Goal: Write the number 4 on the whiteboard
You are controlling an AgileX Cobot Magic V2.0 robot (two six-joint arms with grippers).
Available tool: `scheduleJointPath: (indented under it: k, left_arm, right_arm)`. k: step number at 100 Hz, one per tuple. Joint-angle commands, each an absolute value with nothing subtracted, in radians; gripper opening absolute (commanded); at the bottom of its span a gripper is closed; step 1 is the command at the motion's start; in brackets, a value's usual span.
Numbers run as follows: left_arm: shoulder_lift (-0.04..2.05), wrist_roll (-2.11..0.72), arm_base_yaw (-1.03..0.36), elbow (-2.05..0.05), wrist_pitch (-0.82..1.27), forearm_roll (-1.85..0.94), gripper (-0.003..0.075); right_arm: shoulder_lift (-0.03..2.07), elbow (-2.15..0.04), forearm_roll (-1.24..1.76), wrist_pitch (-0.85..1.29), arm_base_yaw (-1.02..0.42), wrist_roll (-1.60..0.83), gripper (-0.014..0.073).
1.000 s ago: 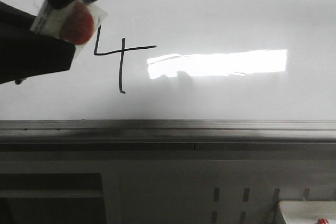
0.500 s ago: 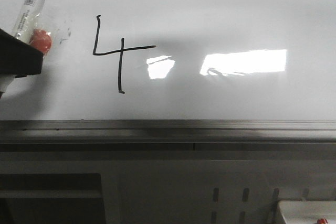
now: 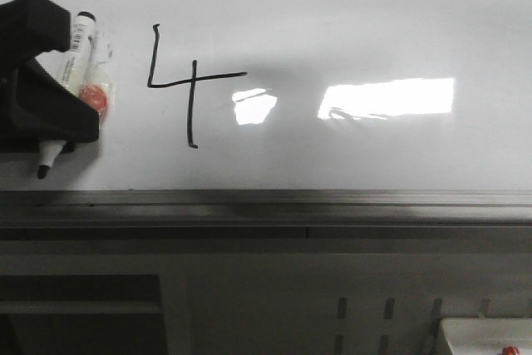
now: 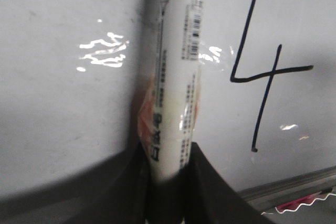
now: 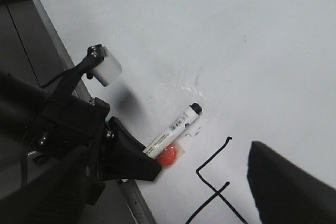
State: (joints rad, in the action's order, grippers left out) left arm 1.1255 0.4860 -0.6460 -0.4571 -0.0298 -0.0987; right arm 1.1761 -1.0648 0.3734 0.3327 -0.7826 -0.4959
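Note:
The whiteboard [image 3: 374, 22] fills the front view, with a grey metal rail [image 3: 332, 199] along its near edge. The black number 4 [image 3: 189, 81] is drawn on it left of centre. It also shows in the left wrist view [image 4: 262, 72] and the right wrist view [image 5: 212, 187]. My left gripper [image 3: 76, 112] is left of the figure, shut on a white marker [image 3: 79, 43] that has a red blob [image 3: 97, 99] taped to it. The marker's dark tip [image 3: 40, 171] points toward the rail. My right gripper [image 5: 168, 184] hangs open and empty over the board.
Bright light reflections [image 3: 386, 97] lie on the board right of the figure. Faint grey smudges [image 5: 194, 85] sit near the marker's capped end. A grey frame with slots [image 3: 366, 309] is below the rail. A white box [image 3: 486, 337] is at the bottom right.
My left gripper with the marker has moved from the upper left, near the top of the 4, down beside the figure. The 4 itself is unchanged.

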Motion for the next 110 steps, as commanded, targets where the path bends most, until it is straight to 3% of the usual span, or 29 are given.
scheduleJointPath:
  k: [1,56,65,78,85,104,110]
  left_arm:
    - [1.121,0.492,-0.645,-0.490,-0.125,-0.108,-0.0020]
    - [1.119,0.485,-0.583,-0.490,-0.126,-0.040,-0.0014]
    - [1.119,0.485,-0.583,-0.490,-0.142,-0.040,0.0088]
    - [1.119,0.485,-0.583,-0.490,-0.144,-0.042,0.0401]
    - [1.119,0.485,-0.583,-0.490,-0.137,-0.057,0.0505]
    - [1.074,0.485,-0.583,-0.490,-0.133,-0.053,0.0501]
    - [1.031,0.485,-0.583,-0.490,-0.124,-0.034,0.0483]
  right_arm:
    - [1.145,-1.096,0.371,0.271,-0.775,-0.498,0.0541]
    - [1.145,-1.096,0.371,0.271,-0.775,-0.498,0.0541]
    - [1.145,-1.096,0.371,0.271,-0.775,-0.498,0.0541]
    - [1.145,-1.096,0.371,0.271,-0.775,-0.498,0.0541]
    - [1.145,-1.096,0.371,0.271,-0.775,-0.498,0.0541]
    - [1.137,-1.096,0.371,0.271,-0.770,-0.498,0.0540]
    - [1.115,-1.095,0.371,0.273,-0.767,-0.498,0.0498]
